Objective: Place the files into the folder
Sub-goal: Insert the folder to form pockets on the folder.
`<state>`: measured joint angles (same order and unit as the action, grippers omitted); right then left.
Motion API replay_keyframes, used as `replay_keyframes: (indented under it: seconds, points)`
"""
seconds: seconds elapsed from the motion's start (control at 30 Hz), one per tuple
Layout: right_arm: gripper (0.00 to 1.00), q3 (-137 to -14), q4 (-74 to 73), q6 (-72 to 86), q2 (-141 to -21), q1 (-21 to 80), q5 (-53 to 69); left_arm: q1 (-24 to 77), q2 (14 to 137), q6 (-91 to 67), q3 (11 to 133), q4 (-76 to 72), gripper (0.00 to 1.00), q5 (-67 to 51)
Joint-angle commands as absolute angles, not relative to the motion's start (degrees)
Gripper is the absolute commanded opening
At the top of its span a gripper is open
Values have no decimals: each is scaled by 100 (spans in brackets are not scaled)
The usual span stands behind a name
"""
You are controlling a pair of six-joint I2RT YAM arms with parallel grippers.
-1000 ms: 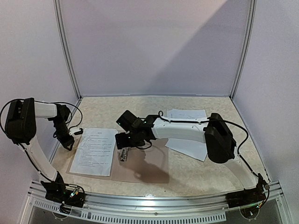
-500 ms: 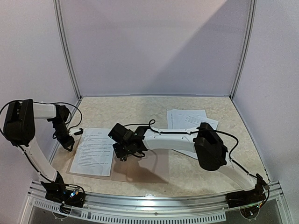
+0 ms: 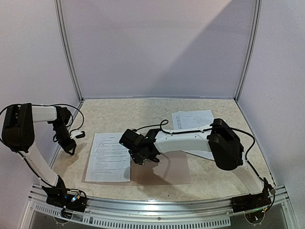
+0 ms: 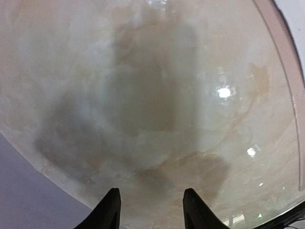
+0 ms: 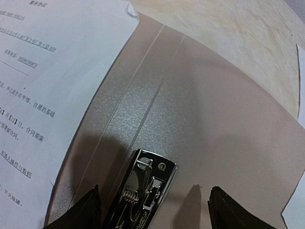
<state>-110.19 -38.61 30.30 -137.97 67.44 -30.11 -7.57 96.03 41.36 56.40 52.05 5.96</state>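
Note:
The taupe folder [image 3: 171, 174] lies open on the table, with one printed sheet [image 3: 109, 157] resting on its left half. Its metal clip [image 5: 145, 191] sits by the spine creases. My right gripper [image 3: 140, 155] hovers low over that clip, open, its fingertips [image 5: 90, 210] spread to either side of it and gripping nothing. More files [image 3: 193, 119] lie loosely stacked at the back right, under the right arm. My left gripper [image 3: 69, 145] hangs by the left wall, clear of the folder; the left wrist view shows it [image 4: 150, 210] open above bare table.
The marble-patterned tabletop [image 3: 124, 112] is closed in by walls at the back and both sides. A metal rail [image 4: 286, 71] runs along the left wall near my left gripper. A black cable [image 3: 78, 134] dangles beside the left wrist.
The folder and the sheet on it have slid to the right. My right gripper has moved right with them, staying over the clip. The left arm has not moved.

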Motion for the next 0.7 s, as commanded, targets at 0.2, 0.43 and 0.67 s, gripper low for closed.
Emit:
replay_keyframes:
  seconds: [0.2, 0.43, 0.67]
  points:
    - [79, -10265, -3420, 1913, -12737, 6492, -1857, 301, 9123, 3771, 5313, 5269, 47, 143]
    - [76, -10132, -3217, 2597, -12227, 6463, -1030, 963, 8665, 3849, 4981, 5495, 47, -479]
    - [59, -8994, -2039, 4157, -12015, 6420, 576, 1735, 8274, 4142, 4445, 5286, 47, -627]
